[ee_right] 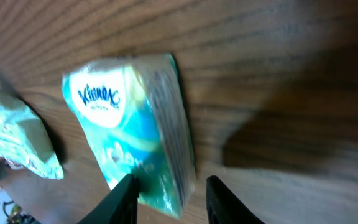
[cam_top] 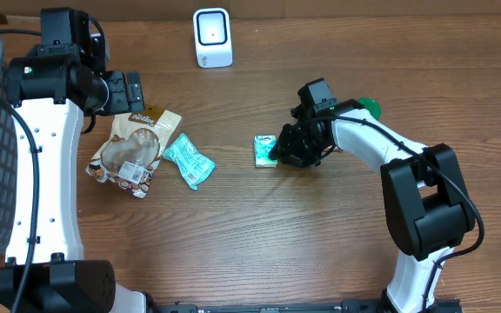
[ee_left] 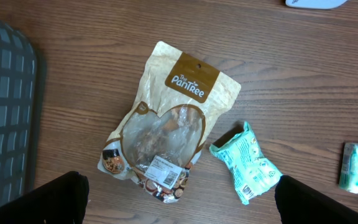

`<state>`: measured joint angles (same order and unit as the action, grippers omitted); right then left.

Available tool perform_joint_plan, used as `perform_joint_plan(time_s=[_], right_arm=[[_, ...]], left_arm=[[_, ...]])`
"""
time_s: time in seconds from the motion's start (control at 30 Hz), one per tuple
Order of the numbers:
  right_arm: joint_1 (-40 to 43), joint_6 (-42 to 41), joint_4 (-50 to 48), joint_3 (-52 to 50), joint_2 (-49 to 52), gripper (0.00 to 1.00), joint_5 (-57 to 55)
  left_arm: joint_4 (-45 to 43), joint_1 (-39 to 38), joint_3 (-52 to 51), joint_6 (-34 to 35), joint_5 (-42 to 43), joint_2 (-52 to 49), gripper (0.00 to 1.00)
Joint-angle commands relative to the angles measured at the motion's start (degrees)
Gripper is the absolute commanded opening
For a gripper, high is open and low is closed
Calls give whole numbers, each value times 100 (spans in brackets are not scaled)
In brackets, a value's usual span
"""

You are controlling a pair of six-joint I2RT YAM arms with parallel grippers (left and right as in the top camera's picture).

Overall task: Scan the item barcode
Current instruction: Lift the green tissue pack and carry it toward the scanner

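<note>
The Kleenex tissue pack (cam_top: 264,149) lies flat near the middle of the wooden table (cam_top: 259,235), at about 5 o'clock from the white barcode scanner (cam_top: 212,37). From overhead its long axis runs roughly 12 to 6 o'clock.

The right gripper (cam_top: 281,155) sits at the pack's 3 o'clock side. In the right wrist view the pack's axis slants from 11 to 5 o'clock, logo end at 11. Its 5 o'clock corner pokes between the two fingers (ee_right: 127,198), which stand partly apart with a thin gap at the right one.

Both wrist views read the Kleenex logo, and only the overhead shows the scanner. The left gripper (cam_top: 133,91) hangs over the PanTree bag (ee_left: 166,118), jaws spread wide and holding nothing.
</note>
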<state>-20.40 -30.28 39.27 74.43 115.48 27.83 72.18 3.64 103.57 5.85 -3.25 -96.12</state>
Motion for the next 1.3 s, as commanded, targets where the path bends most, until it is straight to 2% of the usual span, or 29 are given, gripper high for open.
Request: perform_joint_plan(time_s=[0.0, 0.17, 0.3, 0.53, 0.7, 0.73, 0.93, 1.1, 1.27], right_arm=[[-22, -262, -273, -278, -37, 31, 74], [-22, -450, -778, -660, -37, 23, 74], [-20, -448, -852, -686, -39, 4, 76], [68, -372, -645, -492, -262, 4, 595], [363, -101, -935, -293, -863, 4, 2424], [522, -249, -1266, -293, -1069, 4, 3239], [935, -1648, -2732, -293, -1233, 4, 5158], [1073, -3204, -3510, -293, -1233, 4, 5602], [1084, -4253, -4341, -293, -1233, 4, 5796]], left_arm=[[-7, 4, 68, 59, 26, 74, 99], [-7, 4, 68, 59, 26, 74, 100], [-7, 4, 68, 59, 26, 74, 99], [-7, 4, 68, 59, 26, 74, 99], [-4, 4, 68, 59, 26, 74, 99], [-4, 4, 68, 59, 26, 74, 100], [-7, 4, 68, 59, 26, 74, 100], [-7, 4, 68, 59, 26, 74, 99], [-4, 4, 68, 59, 26, 74, 99]])
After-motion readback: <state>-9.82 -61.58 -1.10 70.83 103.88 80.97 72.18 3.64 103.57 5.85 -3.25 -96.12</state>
